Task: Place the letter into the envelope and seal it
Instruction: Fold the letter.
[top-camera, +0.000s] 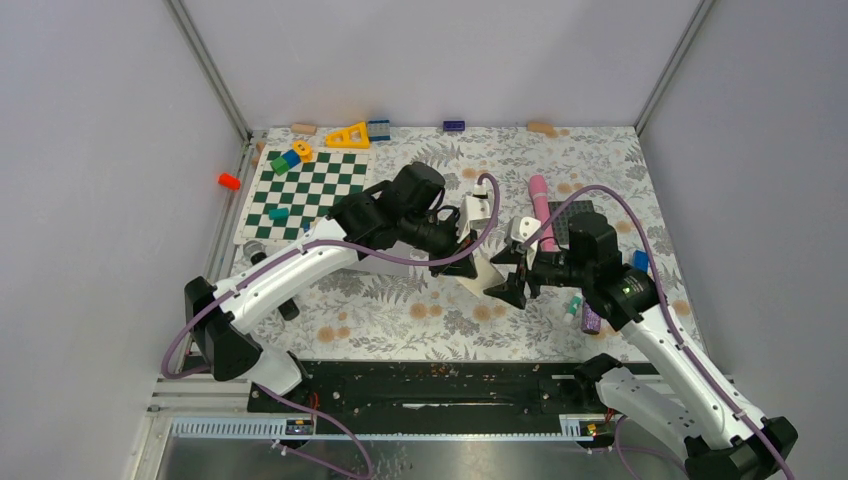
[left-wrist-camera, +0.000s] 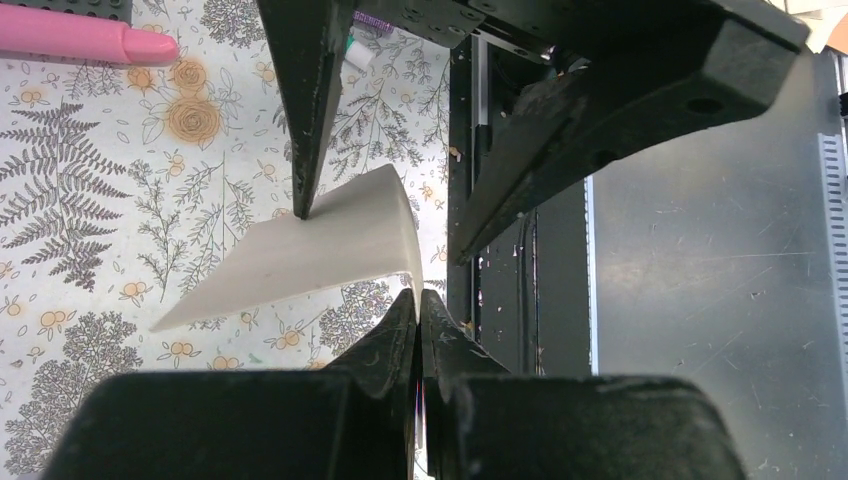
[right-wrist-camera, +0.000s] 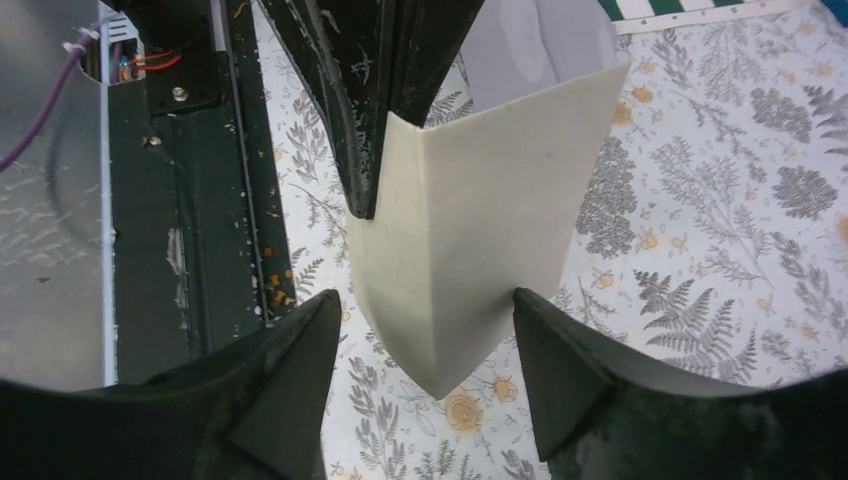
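The envelope is a pale paper piece bent along a crease and lifted off the floral table, between the two arms. My left gripper is shut on its edge; in the left wrist view the closed tips pinch the sheet. In the right wrist view the envelope hangs with a pointed lower corner, and a grey-lavender face shows behind its top. My right gripper is open, one finger on each side of that lower corner. No separate letter shows.
A pink marker lies by a dark studded plate at the back right. A chessboard with coloured blocks is at the back left. The black rail runs along the near edge. Two small tubes and a blue block lie by the right arm.
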